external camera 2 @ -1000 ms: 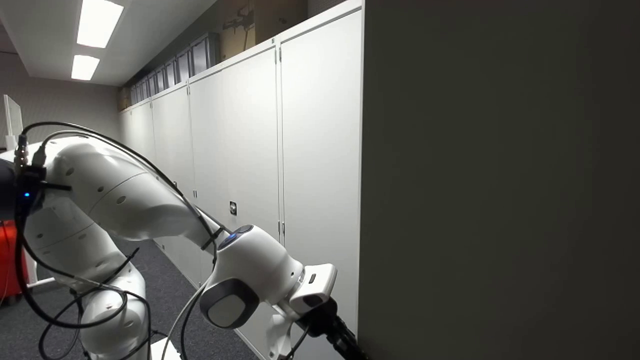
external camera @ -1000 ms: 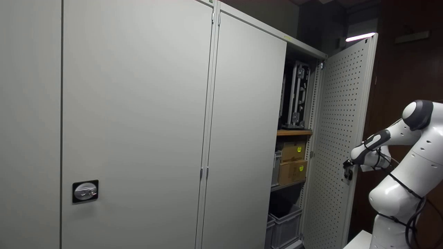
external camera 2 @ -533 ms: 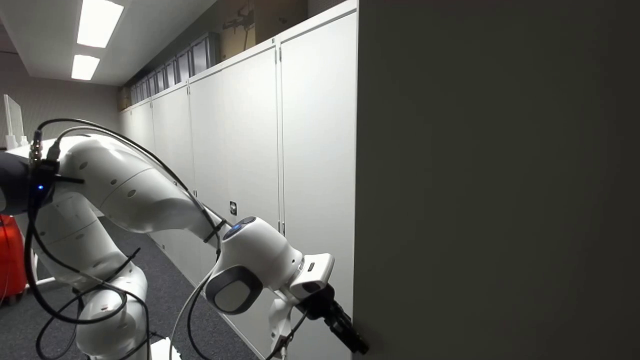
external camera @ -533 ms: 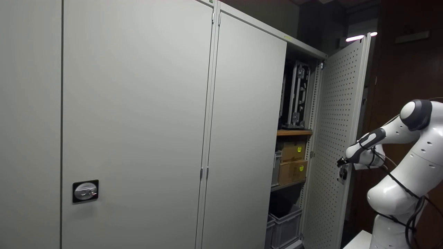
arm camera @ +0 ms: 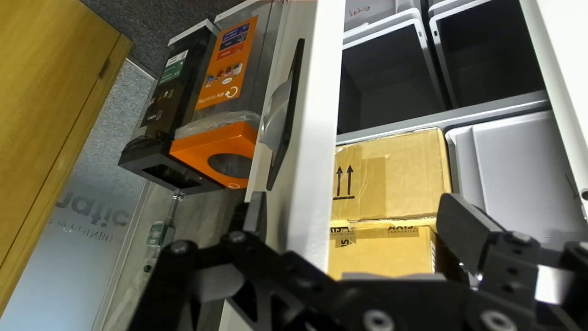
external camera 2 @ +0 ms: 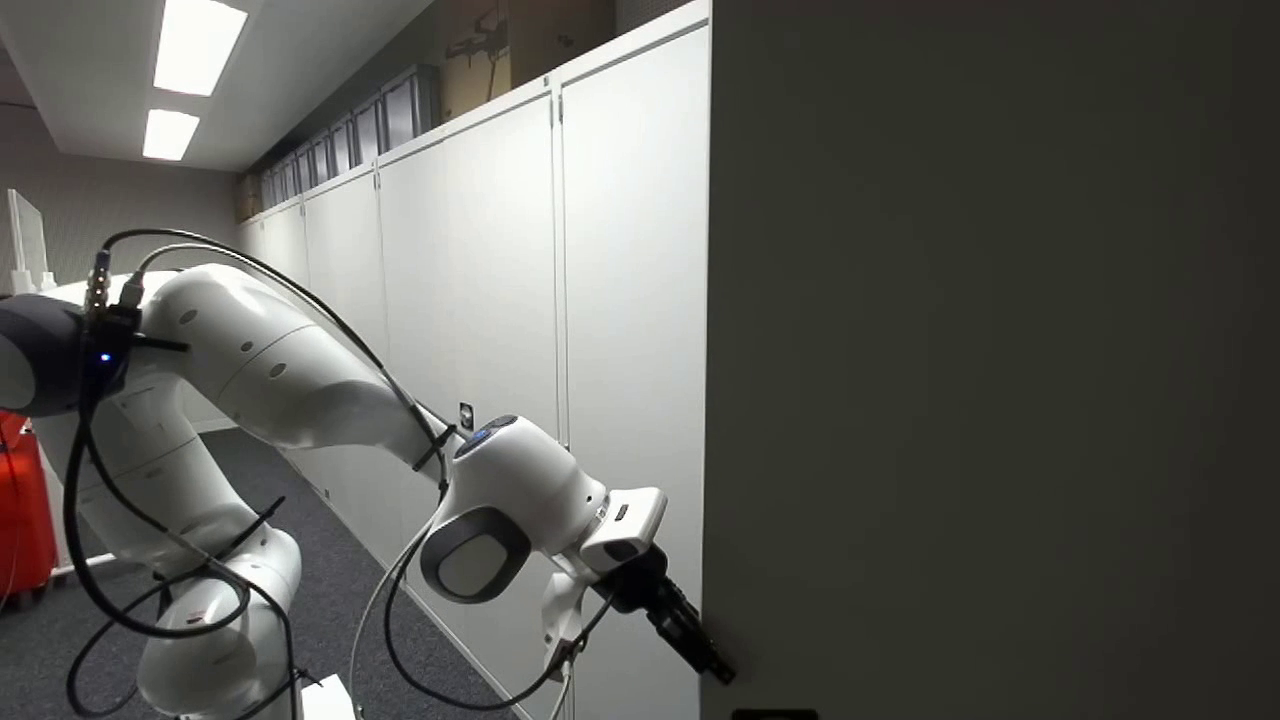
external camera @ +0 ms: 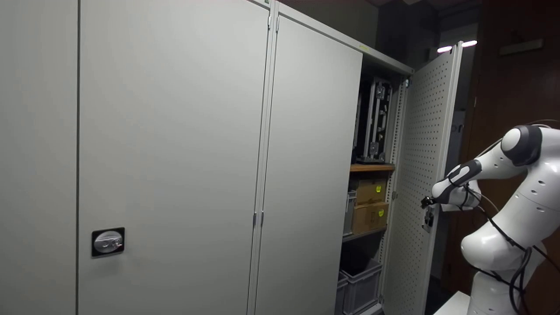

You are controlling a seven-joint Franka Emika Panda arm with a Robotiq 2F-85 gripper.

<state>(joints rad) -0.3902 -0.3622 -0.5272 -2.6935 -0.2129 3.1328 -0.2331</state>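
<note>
My gripper (arm camera: 351, 207) is open and straddles the free edge of a cabinet door (arm camera: 312, 138). In the wrist view one finger is at the door's outer face, below a round handle on a dark plate (arm camera: 278, 119). The other finger is on the inner side, with cardboard boxes (arm camera: 390, 177) behind it. Whether a finger touches the door I cannot tell. In an exterior view the gripper (external camera 2: 700, 645) is at the edge of the dark outer face of the door (external camera 2: 950, 350). In an exterior view the gripper (external camera: 427, 202) is just above the latch (external camera: 428, 218) on the perforated inner side (external camera: 426, 127).
The opened cabinet holds cardboard boxes (external camera: 371, 214), grey bins (external camera: 362, 284) and a black case (external camera: 375, 122). A shut door (external camera: 310, 166) stands beside it. Orange and black recycling bins (arm camera: 213, 151) and a wooden door (arm camera: 46, 101) lie beyond the door. A red object (external camera 2: 25, 510) stands behind the arm.
The door has swung somewhat toward the cabinet, its free edge moving left in both exterior views. The gripper and arm have moved along with it.
</note>
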